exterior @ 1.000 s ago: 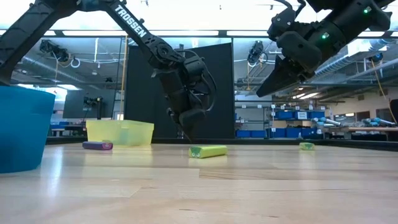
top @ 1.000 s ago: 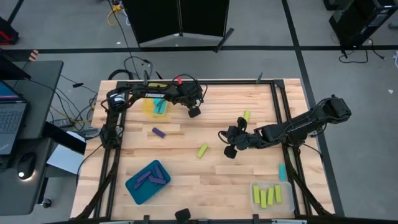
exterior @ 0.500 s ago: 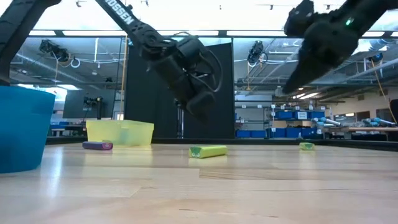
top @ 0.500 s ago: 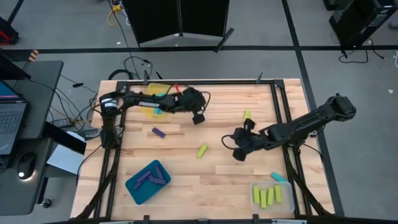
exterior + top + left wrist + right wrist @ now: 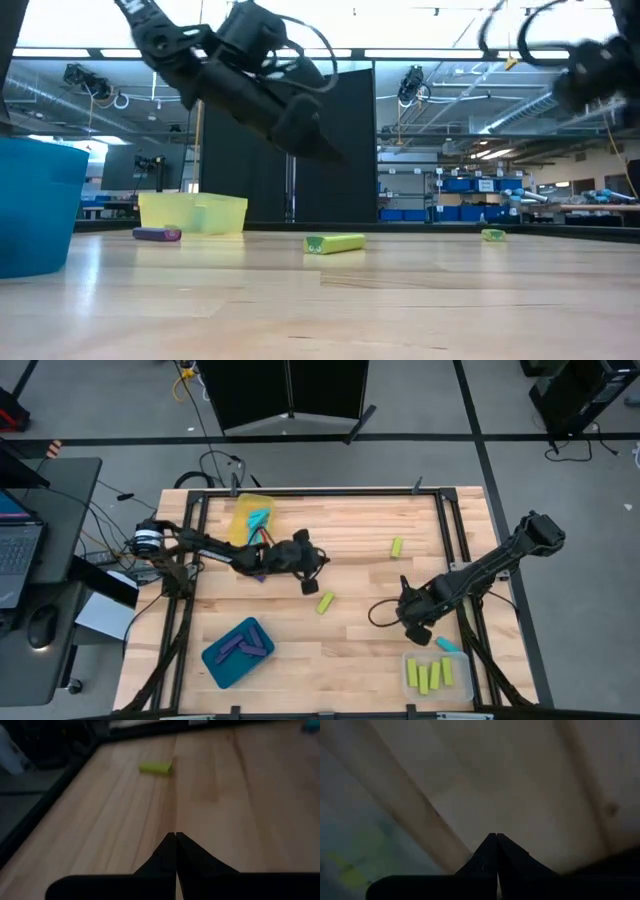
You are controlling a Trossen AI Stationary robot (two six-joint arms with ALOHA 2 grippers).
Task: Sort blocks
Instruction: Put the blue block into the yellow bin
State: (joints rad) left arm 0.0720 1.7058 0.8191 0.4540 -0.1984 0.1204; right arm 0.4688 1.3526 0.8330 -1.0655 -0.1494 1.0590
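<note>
Both dark grippers are pinched together and empty: the left gripper [image 5: 311,586] near a yellow-green bar-shaped block [image 5: 326,602], the right gripper [image 5: 418,635] beside the clear plastic tray [image 5: 461,663].

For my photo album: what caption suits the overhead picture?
Two robot arms sort coloured blocks: left tool shut near a yellow-green block, right tool shut beside the clear tray.

The left gripper [image 5: 309,586] has swung from beside the yellow tray [image 5: 245,518] toward five o'clock, reaching table centre near a yellow-green block [image 5: 326,602]. The right gripper [image 5: 419,635] moved toward four o'clock, beside the clear tray [image 5: 460,682]; a cyan block [image 5: 448,645] now lies there.
</note>
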